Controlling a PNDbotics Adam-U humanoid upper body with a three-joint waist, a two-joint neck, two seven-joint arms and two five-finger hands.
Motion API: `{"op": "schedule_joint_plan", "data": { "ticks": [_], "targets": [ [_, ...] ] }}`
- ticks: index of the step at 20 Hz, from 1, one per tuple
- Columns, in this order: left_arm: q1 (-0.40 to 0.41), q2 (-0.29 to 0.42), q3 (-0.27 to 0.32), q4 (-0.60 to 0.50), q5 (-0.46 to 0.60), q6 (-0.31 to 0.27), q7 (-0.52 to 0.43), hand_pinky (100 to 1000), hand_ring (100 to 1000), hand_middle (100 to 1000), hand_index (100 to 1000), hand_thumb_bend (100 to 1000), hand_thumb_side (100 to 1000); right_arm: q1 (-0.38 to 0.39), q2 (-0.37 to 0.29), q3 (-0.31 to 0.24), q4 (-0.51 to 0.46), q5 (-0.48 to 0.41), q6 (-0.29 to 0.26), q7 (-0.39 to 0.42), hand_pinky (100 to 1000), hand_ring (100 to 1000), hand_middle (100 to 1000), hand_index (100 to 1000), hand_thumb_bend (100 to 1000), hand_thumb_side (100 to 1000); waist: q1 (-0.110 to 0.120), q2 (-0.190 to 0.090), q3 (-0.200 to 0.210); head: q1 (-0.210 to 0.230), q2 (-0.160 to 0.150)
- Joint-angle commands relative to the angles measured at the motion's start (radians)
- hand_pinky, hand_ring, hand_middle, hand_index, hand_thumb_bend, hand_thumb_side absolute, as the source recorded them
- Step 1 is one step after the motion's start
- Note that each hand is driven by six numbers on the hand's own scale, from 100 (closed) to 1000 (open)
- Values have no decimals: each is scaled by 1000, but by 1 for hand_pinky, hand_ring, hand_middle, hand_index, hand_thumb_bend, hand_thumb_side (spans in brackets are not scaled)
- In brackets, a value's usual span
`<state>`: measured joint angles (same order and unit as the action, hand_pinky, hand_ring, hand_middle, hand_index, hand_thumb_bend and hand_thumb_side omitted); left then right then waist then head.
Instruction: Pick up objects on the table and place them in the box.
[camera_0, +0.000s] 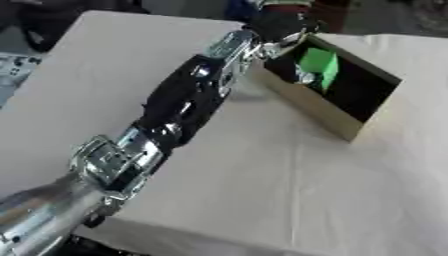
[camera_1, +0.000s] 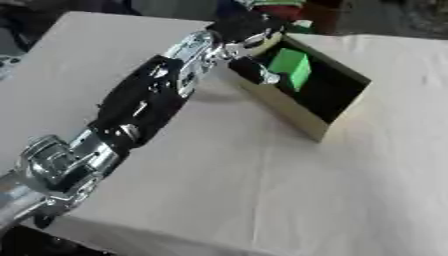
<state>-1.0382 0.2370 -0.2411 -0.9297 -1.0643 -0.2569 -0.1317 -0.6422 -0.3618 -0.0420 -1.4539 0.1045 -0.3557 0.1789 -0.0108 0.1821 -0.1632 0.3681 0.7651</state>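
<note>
Left hand (camera_0: 278, 27) is seen over the box's (camera_0: 319, 112) far corner; finger state cannot be told. Green block (camera_0: 318, 66) lies inside, just beside it.

A long black and silver left arm (camera_0: 175, 115) reaches from the near left corner across the pale, cloth-covered bench (camera_0: 289, 190) toward the far side. Its black left hand (camera_0: 278, 26) sits at the far left corner of the tan cardboard box with a black inside (camera_0: 324, 112). A bright green block (camera_0: 318, 66) lies inside the box, just right of the hand; whether the fingers touch it cannot be told.
</note>
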Motion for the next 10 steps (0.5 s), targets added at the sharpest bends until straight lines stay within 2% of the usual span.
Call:
{"op": "schedule_joint_plan", "data": {
  "ticks": [1, 4, 5, 6, 7, 8, 10],
  "targets": [
    [-21, 32, 3, -38, 22, 3, 10, 742, 714, 783, 943, 445, 617, -16, -13, -7, -8, 3, -1, -2, 641, 852, 635, 827, 100, 306, -4, -22, 3, 2, 5],
    [-21, 36, 1, -47, 33, 7, 6, 742, 714, 783, 943, 445, 617, -16, -13, -7, -8, 3, -1, -3, 641, 852, 635, 827, 100, 306, -4, -22, 4, 1, 5],
    [-25, 40, 4, -52, 37, 10, 7, 727, 682, 747, 917, 272, 555, -13, -13, -8, -7, 3, 0, -4, 641, 852, 635, 826, 100, 308, -5, -26, 7, -2, 5],
    [-31, 55, 19, -67, 47, 16, 16, 726, 680, 746, 915, 270, 553, -6, -16, -13, -5, 4, 1, -6, 641, 852, 634, 826, 100, 308, -6, -30, 23, -9, 5],
    [-32, 76, 38, -89, 61, 11, 29, 725, 677, 740, 911, 109, 618, -1, -20, -17, -4, 5, 2, -10, 641, 852, 635, 826, 100, 285, -6, -32, 41, -18, 5],
    [-29, 100, 52, -113, 75, 5, 43, 725, 677, 740, 911, 244, 548, 4, -25, -21, -4, 6, 2, -13, 641, 852, 635, 826, 100, 312, -6, -35, 59, -27, 5],
    [-7, 153, 69, -166, 108, -15, 76, 722, 672, 732, 906, 229, 540, 11, -31, -26, -5, 8, 3, -18, 641, 852, 635, 826, 100, 313, -5, -38, 84, -39, 5]
  ]
}}
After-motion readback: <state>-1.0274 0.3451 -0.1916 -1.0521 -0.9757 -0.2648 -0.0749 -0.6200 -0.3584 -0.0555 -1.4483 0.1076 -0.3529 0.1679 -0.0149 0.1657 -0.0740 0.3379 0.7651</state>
